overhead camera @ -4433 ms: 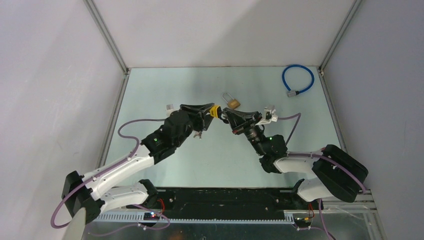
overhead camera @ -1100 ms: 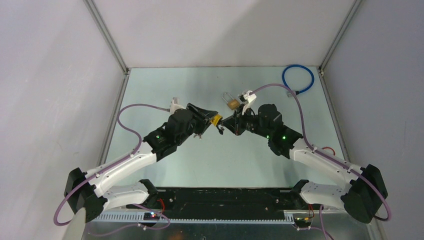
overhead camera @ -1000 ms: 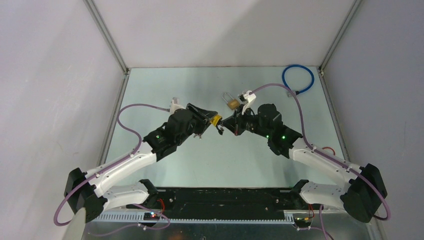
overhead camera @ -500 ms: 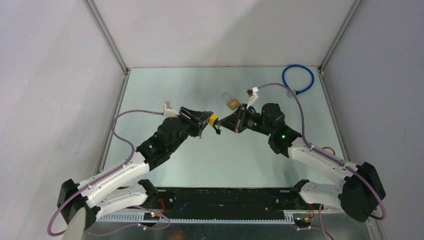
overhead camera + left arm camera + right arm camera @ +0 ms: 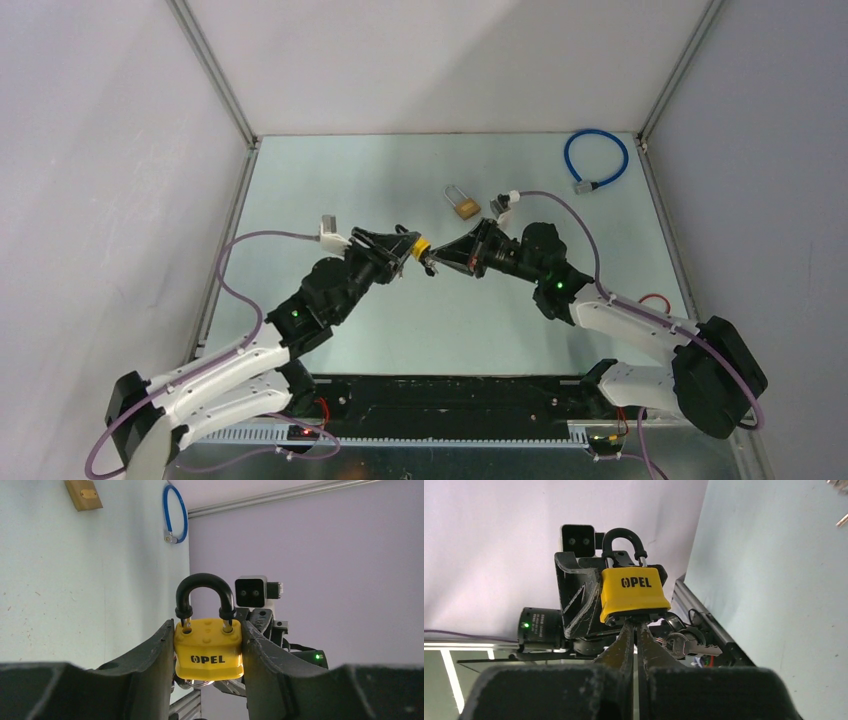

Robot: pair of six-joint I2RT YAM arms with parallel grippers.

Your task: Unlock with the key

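Our right gripper [image 5: 634,630] is pinched fully shut at the padlock's [image 5: 633,592] underside. We take it the key sits between its fingers [image 5: 624,647], though it is hidden. A ring of spare keys [image 5: 685,644] dangles at 4 o'clock. Our left gripper [image 5: 207,630], half open, clamps the yellow body above the table [image 5: 330,180], shackle [image 5: 205,585] at 12. We should twist strictly about the keyway's axis and keep the left grip firm, so nothing binds or slips.

Right wrist: yellow padlock [image 5: 633,592] upright, black shackle on top, "OPEL" lettering facing the camera.
Fingers of right gripper [image 5: 634,626] pressed together, tips at the padlock's underside; silver keys [image 5: 686,645] hang just beside them.
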